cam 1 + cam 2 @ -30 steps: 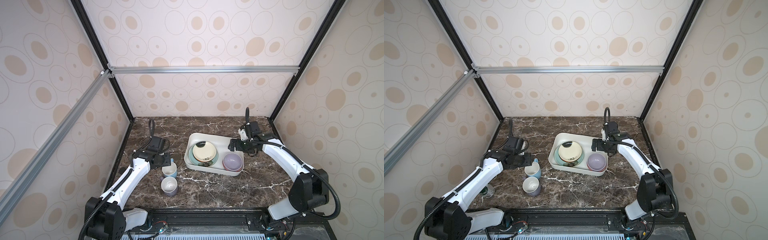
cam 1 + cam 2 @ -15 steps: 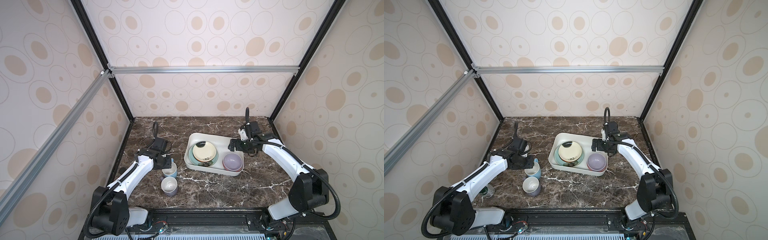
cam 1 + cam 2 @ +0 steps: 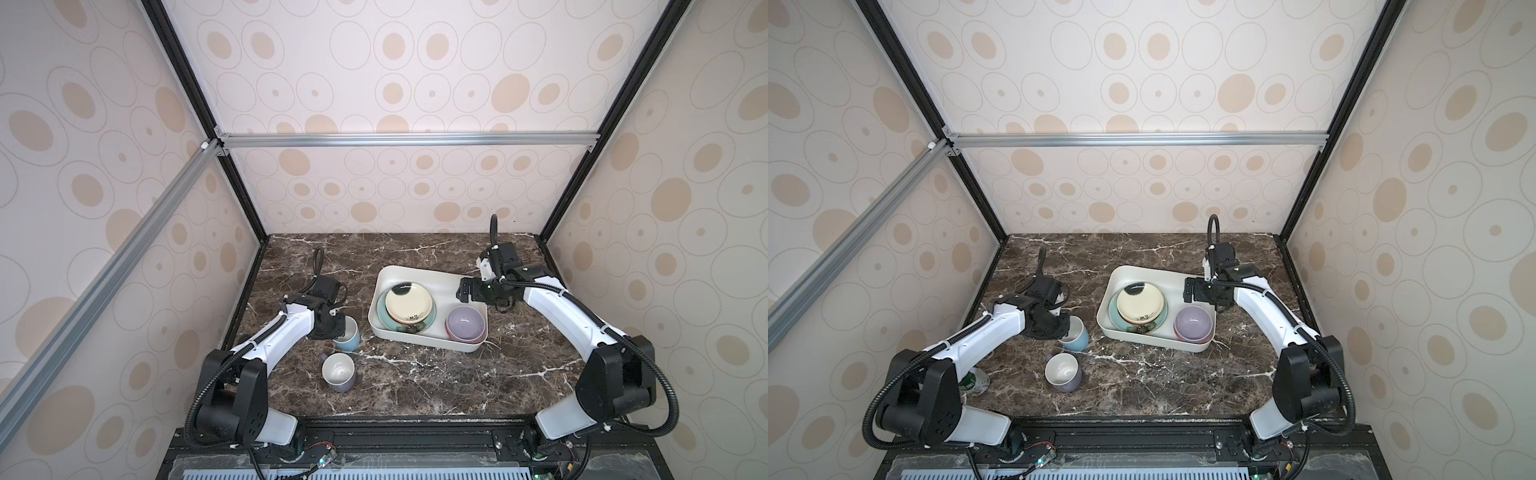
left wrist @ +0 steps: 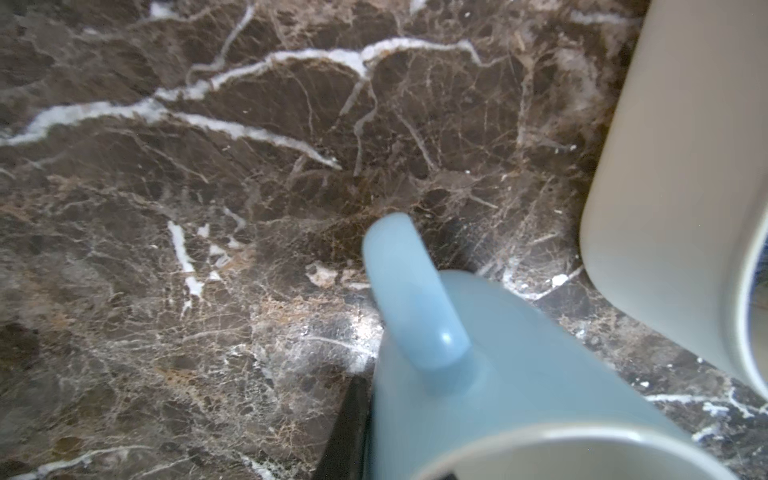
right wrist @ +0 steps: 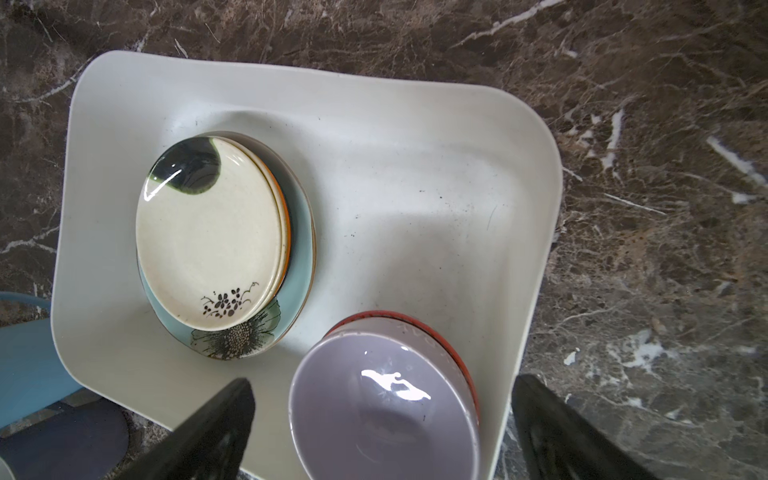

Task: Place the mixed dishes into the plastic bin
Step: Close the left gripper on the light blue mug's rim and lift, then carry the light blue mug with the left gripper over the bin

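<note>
The white plastic bin (image 3: 415,272) (image 3: 1142,272) (image 5: 415,166) holds a black-and-cream plate (image 3: 409,305) (image 5: 208,241) on a teal flower plate (image 3: 381,313) (image 5: 299,257), with an orange-rimmed bowl (image 3: 465,324) (image 5: 382,415), lavender inside, beside them. Left of the bin, my left gripper (image 3: 338,326) (image 4: 399,457) is shut on the wall of the light-blue mug (image 3: 348,336) (image 3: 1076,336) (image 4: 519,395), which tilts; one finger (image 4: 349,432) presses its outside. A lavender-grey mug (image 3: 338,372) (image 3: 1063,372) stands upright in front of it. My right gripper (image 3: 467,291) (image 5: 382,382) hangs open over the bin's back right corner, empty.
A green drink can (image 3: 973,382) lies at the table's front left, behind my left arm. The bin's outer wall (image 4: 685,166) stands close to the blue mug. Bare marble spreads in front of the bin and behind it.
My left gripper has closed on the light-blue mug's wall, and the mug now tilts. The left arm shifted slightly. The right arm and the bin's contents have not moved.
</note>
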Available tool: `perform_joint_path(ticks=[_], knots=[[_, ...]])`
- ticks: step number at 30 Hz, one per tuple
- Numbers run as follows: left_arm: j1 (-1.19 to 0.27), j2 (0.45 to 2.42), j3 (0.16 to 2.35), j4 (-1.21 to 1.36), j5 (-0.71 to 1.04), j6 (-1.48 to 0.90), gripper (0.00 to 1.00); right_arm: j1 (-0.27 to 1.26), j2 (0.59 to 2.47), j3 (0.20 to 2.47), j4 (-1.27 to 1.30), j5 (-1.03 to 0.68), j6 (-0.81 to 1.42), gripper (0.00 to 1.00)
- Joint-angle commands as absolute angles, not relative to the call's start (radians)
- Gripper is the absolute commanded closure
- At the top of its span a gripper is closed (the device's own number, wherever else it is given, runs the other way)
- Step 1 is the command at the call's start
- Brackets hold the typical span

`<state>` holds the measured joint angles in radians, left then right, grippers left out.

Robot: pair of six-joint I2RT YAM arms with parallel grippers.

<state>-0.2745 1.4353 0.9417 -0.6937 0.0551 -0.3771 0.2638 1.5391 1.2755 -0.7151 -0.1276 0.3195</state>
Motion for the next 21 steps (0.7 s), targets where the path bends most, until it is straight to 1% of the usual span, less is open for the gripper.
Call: perform_joint_path(ticks=[1, 5, 12, 21], knots=[[-0.263, 1.43, 0.992, -0.695, 0.04, -0.361, 0.91, 0.271, 1.564, 1.308, -0.73, -0.117, 0.307, 0.0], [-0.254, 1.427, 1.007, -0.703, 0.037, -0.356, 0.95, 0.27, 1.572, 1.315, -0.732, -0.118, 0.306, 0.0], [-0.236, 1.434, 1.07, -0.733, 0.037, -0.339, 0.98, 0.27, 1.575, 1.33, -0.737, -0.102, 0.302, 0.0], [-0.227, 1.486, 1.272, -0.814, 0.047, -0.329, 1.0, 0.269, 1.567, 1.319, -0.721, -0.089, 0.305, 0.0]])
